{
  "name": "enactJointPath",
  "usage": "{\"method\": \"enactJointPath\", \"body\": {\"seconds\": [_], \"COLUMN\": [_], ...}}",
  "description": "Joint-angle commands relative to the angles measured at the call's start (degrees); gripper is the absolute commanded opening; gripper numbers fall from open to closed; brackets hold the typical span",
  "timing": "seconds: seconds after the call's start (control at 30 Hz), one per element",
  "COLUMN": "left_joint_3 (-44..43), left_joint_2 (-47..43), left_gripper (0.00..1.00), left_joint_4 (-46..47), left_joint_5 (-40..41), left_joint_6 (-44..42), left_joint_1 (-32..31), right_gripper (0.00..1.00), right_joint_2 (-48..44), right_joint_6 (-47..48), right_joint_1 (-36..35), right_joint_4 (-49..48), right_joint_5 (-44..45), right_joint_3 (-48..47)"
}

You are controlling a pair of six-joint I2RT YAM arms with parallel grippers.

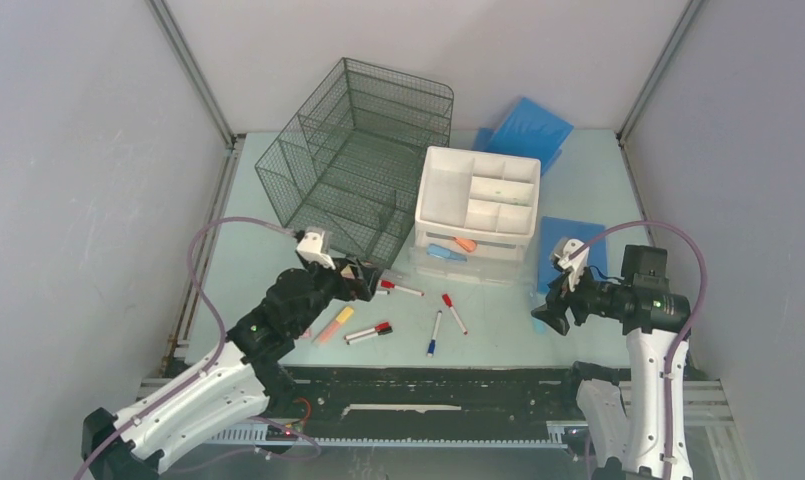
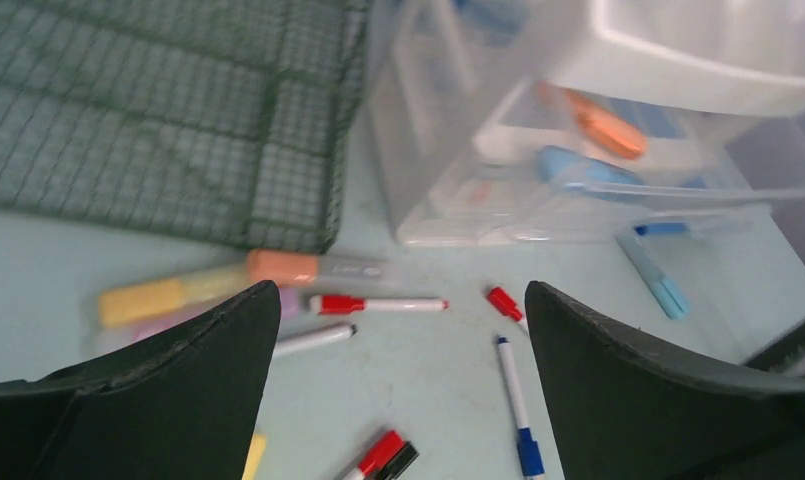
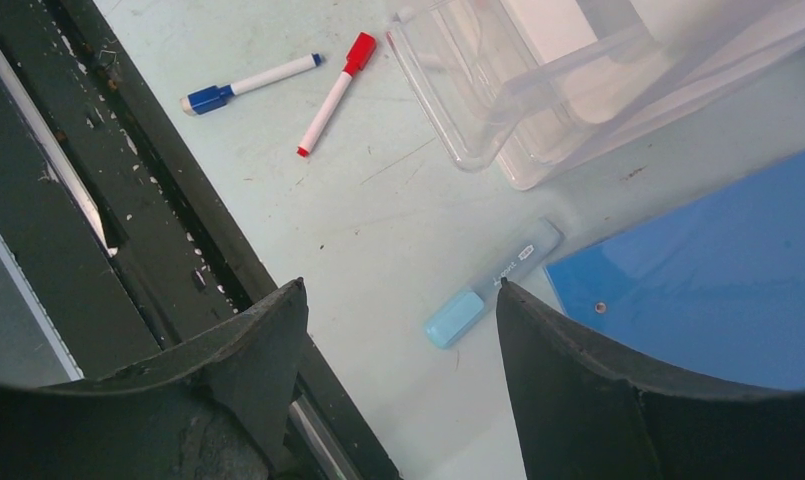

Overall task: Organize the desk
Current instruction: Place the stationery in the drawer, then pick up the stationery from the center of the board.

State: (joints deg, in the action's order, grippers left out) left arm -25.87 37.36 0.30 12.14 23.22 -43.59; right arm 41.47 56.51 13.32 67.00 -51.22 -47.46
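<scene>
Picking up one pen cleanly seems to be the step in hand. The left gripper (image 2: 400, 292) hangs well above the scattered pens with its jaws spread fully wide and nothing between them, and a red-capped marker (image 2: 378, 303) lies just under the gap. To do it well, I would turn the jaws across the barrel, come down at the middle of its length, and close only when no other pen is inside the gap, because a second thin marker (image 2: 313, 340) lies just beside it, half hidden by one finger. The right gripper (image 3: 400, 290) hovers at the right front, its jaws moderately apart and holding nothing, above a light blue highlighter (image 3: 493, 298). The worktop (image 1: 498, 335), pale mint, lies under everything, running back from the black front rail (image 1: 428, 385). On it I count one wire organizer (image 1: 363, 160), one white drawer unit (image 1: 423, 200) and two blue sheets (image 1: 530, 128). There are six thin markers, adding another red one (image 1: 454, 313), a blue-capped one (image 1: 434, 333) and a red and black pair (image 1: 368, 332). One orange-and-yellow highlighter (image 1: 333, 324) lies near them. Two more highlighters lie in the open drawer, an orange highlighter (image 1: 465, 244) and a blue highlighter (image 1: 446, 254). Some blurred highlighters by the organizer I cannot count surely.
</scene>
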Motion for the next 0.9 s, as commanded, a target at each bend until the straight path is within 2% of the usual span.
{"method": "enactJointPath", "body": {"seconds": [0.0, 0.2, 0.37, 0.63, 0.87], "left_joint_3": [2.1, 3.7, 3.6, 2.8, -2.4], "left_joint_2": [-4.8, -9.0, -8.7, 0.4, 13.4], "left_gripper": [1.00, 1.00, 0.96, 0.89, 0.86], "left_joint_4": [-11.9, -23.7, -28.2, -30.4, -38.9], "left_joint_5": [11.7, 24.1, 27.8, 21.0, 17.6], "left_joint_6": [11.2, 21.1, 23.4, 28.6, 34.4], "left_joint_1": [1.1, 1.4, 3.0, 12.4, 16.4], "right_gripper": [0.77, 0.77, 0.78, 0.78, 0.79], "right_joint_2": [0.0, 0.2, 0.3, 0.5, 0.8], "right_joint_6": [-1.5, -1.8, -2.3, -2.8, -3.7], "right_joint_1": [-1.1, -1.8, -2.4, -3.5, -4.3], "right_joint_4": [-1.9, -2.5, -3.1, -3.9, -4.9], "right_joint_5": [0.9, 1.7, 2.5, 3.7, 5.1], "right_joint_3": [0.3, 0.5, 0.7, 1.0, 1.4]}}
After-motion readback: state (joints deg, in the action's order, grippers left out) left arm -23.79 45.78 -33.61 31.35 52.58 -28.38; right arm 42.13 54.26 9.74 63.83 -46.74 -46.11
